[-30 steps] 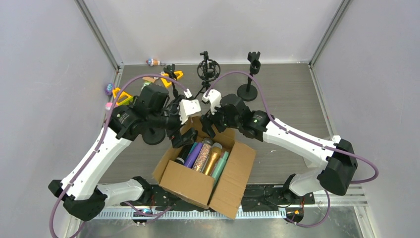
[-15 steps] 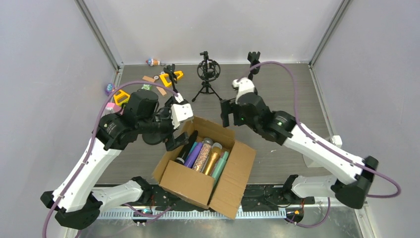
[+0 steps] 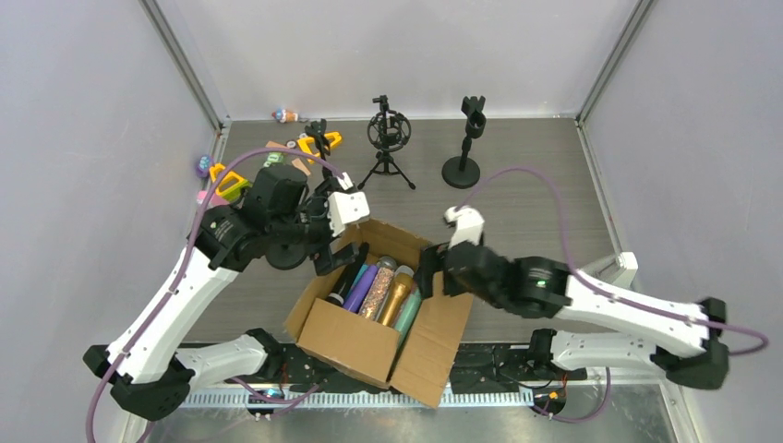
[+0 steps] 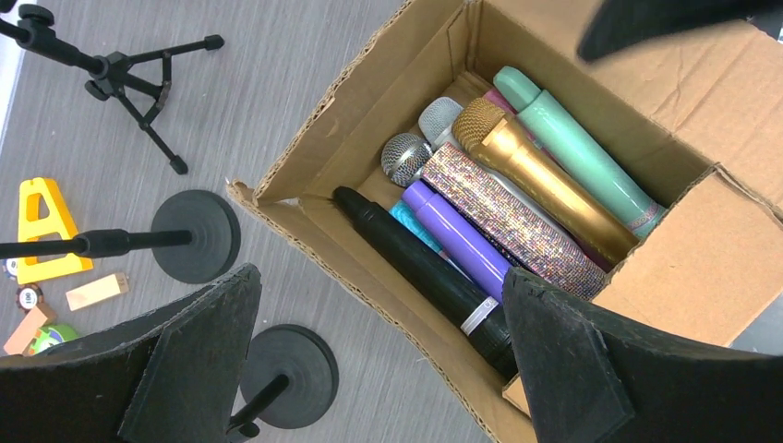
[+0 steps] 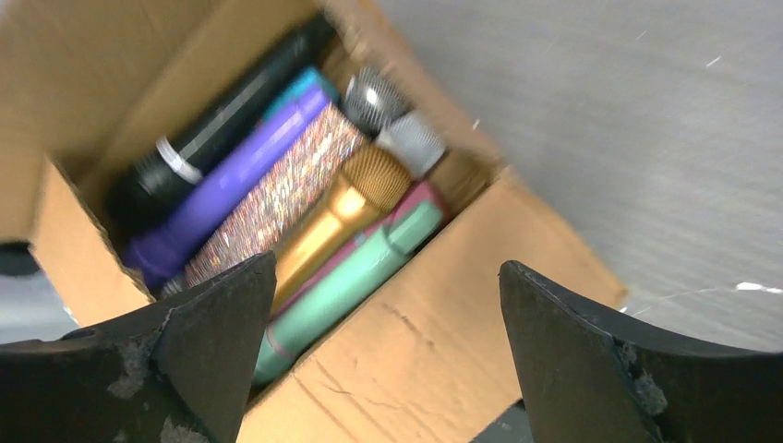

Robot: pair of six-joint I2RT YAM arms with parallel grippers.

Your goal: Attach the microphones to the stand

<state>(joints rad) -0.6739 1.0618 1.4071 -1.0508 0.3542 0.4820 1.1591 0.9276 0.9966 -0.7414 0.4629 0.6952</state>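
**mic_newbie:** where are the microphones sitting, and which way do they point?

**benchrat:** all of them are inside the cardboard box, lying flat and packed side by side. Their long axes run parallel, from the box's near wall to its far wall. The gold mic and the silver-glitter mic have their mesh heads at the far end, the side facing the tripod stand. The purple mic, black mic and mint green mic lie along the same line. Can't tell head from tail on the black one. A bit of cyan and pink peeks out from underneath.

**mic_newbie:** grippers got anything?

**benchrat:** nope. The left gripper hangs over the box's far-left corner, fingers spread wide with nothing between them. The right gripper is above the box's right side, also gaping and empty.

**mic_newbie:** and the room?

**benchrat:** the box sits on a grey wood-grain tabletop with its flaps splayed out. Beyond the box is the tripod, with a round-base stand to its right that has a clip on top. Just left of the box there are two more round black bases. Yellow plastic bits and other small clutter lie far left of the box, by the wall. Pale walls on three sides, metal posts in the back corners.
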